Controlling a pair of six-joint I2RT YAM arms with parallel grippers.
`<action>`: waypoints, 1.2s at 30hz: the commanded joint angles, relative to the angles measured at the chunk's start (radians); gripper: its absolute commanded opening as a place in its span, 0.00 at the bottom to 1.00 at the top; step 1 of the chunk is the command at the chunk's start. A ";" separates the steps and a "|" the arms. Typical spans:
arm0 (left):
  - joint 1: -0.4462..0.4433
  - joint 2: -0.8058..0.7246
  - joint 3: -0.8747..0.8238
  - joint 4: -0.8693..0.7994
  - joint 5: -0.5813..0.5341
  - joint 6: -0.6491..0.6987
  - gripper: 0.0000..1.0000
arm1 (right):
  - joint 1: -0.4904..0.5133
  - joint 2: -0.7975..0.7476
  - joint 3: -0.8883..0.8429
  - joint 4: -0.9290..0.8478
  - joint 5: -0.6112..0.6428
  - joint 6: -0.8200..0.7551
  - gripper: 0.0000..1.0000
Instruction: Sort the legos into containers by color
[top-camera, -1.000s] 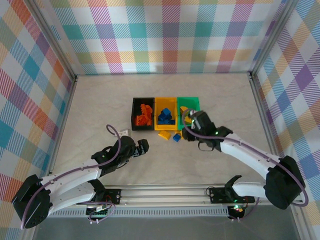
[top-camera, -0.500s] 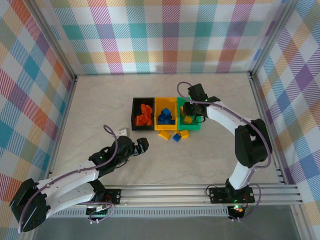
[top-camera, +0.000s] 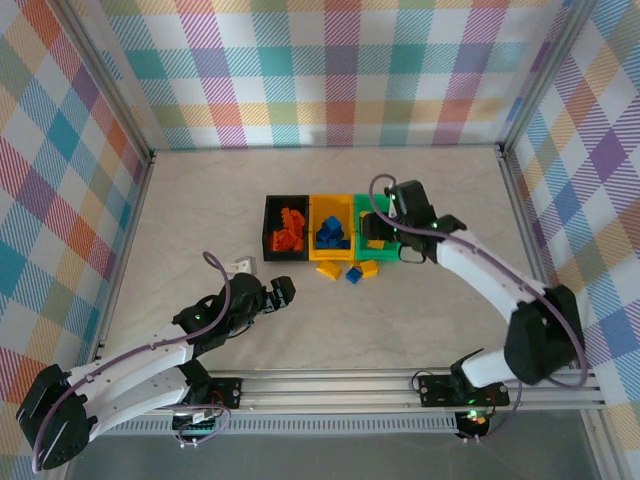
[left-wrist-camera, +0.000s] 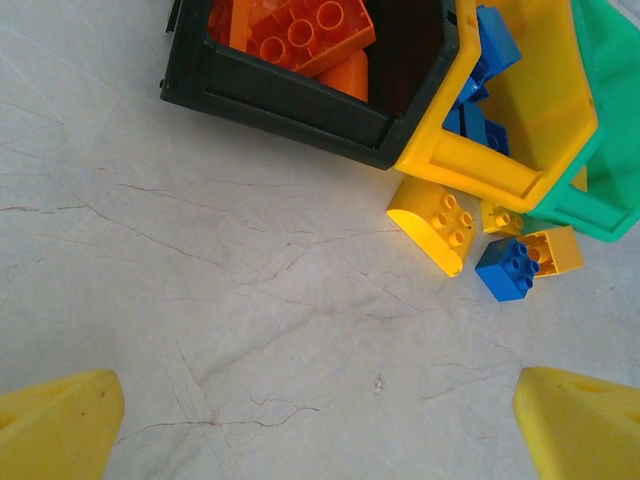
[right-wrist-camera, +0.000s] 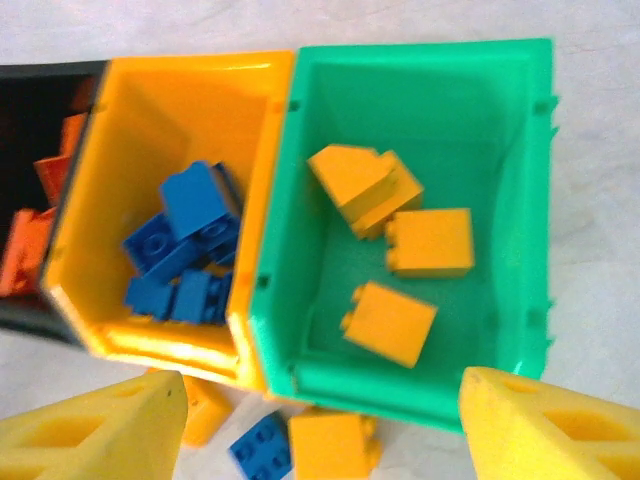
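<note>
The three containers stand joined in a row: the black bin (top-camera: 272, 228) holds orange-red legos (left-wrist-camera: 310, 30), the yellow bin (top-camera: 331, 256) holds blue legos (right-wrist-camera: 185, 250), and the green bin (top-camera: 385, 200) holds four yellow legos (right-wrist-camera: 392, 322). In front of the bins, three yellow legos (top-camera: 328, 269) (top-camera: 368, 267) and a blue lego (top-camera: 353, 273) lie loose on the table. My right gripper (right-wrist-camera: 322, 385) hovers open over the green bin's near wall, holding nothing. My left gripper (left-wrist-camera: 320, 400) stands wide open over bare table, short of the loose legos (left-wrist-camera: 430, 225).
Plaid walls on metal frame posts (top-camera: 525, 200) close in the table on three sides. A rail (top-camera: 330, 385) with the arm bases runs along the near edge. Bare marbled tabletop (top-camera: 200, 210) lies left of the bins and behind them.
My right gripper swung from the loose legos up over the green bin and went from shut to open. The left arm has barely shifted.
</note>
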 joint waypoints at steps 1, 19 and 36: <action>0.007 -0.007 0.013 0.004 -0.007 -0.007 1.00 | 0.033 -0.069 -0.137 0.057 -0.030 0.069 0.73; 0.015 0.009 0.005 -0.001 -0.012 -0.021 1.00 | 0.048 0.161 -0.247 0.296 -0.086 0.061 0.78; 0.025 0.011 0.000 -0.001 -0.001 -0.016 1.00 | 0.049 0.183 -0.246 0.270 -0.067 0.039 0.45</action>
